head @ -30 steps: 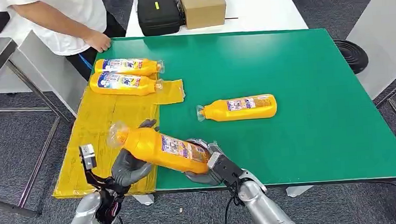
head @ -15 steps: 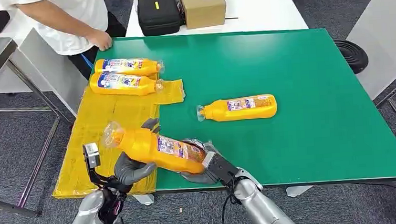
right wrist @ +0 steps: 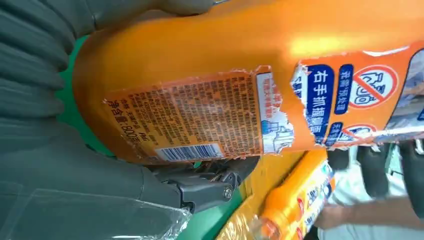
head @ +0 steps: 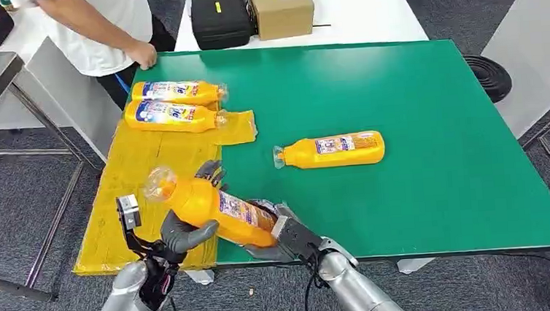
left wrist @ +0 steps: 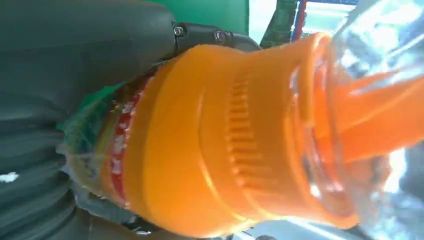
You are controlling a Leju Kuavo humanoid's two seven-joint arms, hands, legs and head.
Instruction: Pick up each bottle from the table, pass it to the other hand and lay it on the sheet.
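An orange bottle (head: 213, 206) with a clear cap hangs tilted over the table's near edge, held only at its base end. My left hand (head: 187, 231) is still open around its neck end (left wrist: 225, 140), thumb under and fingers behind it. My right hand (head: 276, 236) grips its labelled base end (right wrist: 200, 65). The cap end points up and left, over the yellow sheet (head: 135, 187). Two more bottles (head: 176, 93) (head: 170, 115) lie side by side at the sheet's far end. Another bottle (head: 330, 150) lies on the green table (head: 415, 116), cap to the left.
A person in a white shirt stands at the table's far left corner, one hand (head: 144, 56) on its edge. A black case (head: 220, 19) and a cardboard box (head: 281, 7) sit on the white table behind. A black round object (head: 489, 76) lies on the floor at right.
My right hand has carried the bottle a little to the left, toward the sheet, and its cap end has tipped higher. The other bottles have not moved.
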